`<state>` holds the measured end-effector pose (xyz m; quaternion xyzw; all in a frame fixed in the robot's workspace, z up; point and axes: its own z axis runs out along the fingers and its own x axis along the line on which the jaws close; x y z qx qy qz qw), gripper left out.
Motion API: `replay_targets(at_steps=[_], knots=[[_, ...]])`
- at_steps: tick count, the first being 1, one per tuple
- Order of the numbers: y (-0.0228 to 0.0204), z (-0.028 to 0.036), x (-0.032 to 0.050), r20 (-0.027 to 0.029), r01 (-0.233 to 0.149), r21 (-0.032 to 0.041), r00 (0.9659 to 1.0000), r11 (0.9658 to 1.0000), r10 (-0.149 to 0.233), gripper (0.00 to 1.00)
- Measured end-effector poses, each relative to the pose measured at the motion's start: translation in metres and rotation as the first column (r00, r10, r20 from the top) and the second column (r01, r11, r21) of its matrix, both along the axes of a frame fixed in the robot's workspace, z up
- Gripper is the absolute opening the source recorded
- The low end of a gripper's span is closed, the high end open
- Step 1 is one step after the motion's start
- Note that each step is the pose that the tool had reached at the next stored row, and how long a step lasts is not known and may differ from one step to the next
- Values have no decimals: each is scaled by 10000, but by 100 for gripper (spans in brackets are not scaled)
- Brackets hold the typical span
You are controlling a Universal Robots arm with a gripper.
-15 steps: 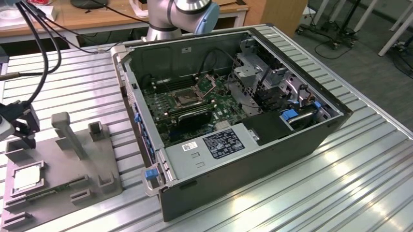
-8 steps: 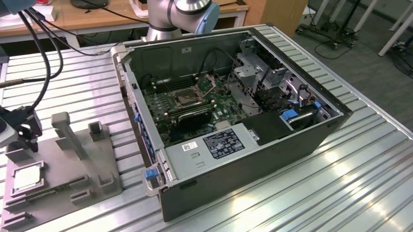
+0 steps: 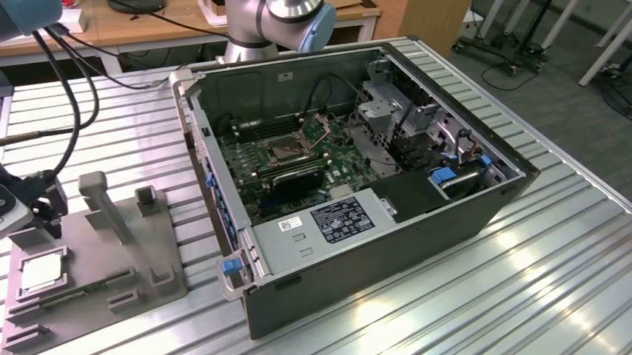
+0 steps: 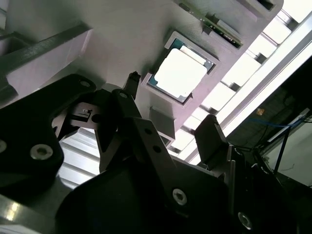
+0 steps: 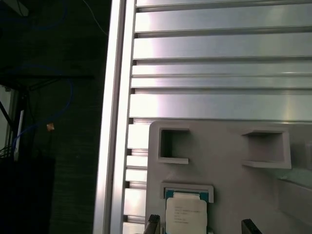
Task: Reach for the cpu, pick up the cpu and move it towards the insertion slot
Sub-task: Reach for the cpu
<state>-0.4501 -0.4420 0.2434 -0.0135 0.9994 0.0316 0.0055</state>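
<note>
The cpu [image 3: 41,274] is a pale square chip lying flat in a recess of the grey tray [image 3: 118,251] at the exterior view's lower left. My gripper [image 3: 38,222] hangs just above it and is open, with nothing between its fingers. In the second wrist view the cpu [image 4: 180,73] lies beyond the two dark fingers [image 4: 212,134], apart from them. In the first wrist view the fingertips [image 5: 153,224] stand on either side of the cpu [image 5: 185,212]. The insertion slot [image 3: 283,151], a silvery frame with a dark centre, sits on the green board inside the case.
The open computer case [image 3: 395,214] stands mid-table on the slatted aluminium top [image 3: 513,296]. Upright posts [image 3: 99,200] rise from the tray beside my gripper. Black cables [image 3: 69,111] hang above it. The table edge [image 5: 114,122] runs close to the tray.
</note>
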Motion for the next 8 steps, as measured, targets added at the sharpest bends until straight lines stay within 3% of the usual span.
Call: replay_targets(at_steps=[8], knots=[[-28,-85,-25,15,0,1,10000,10000,0,73]])
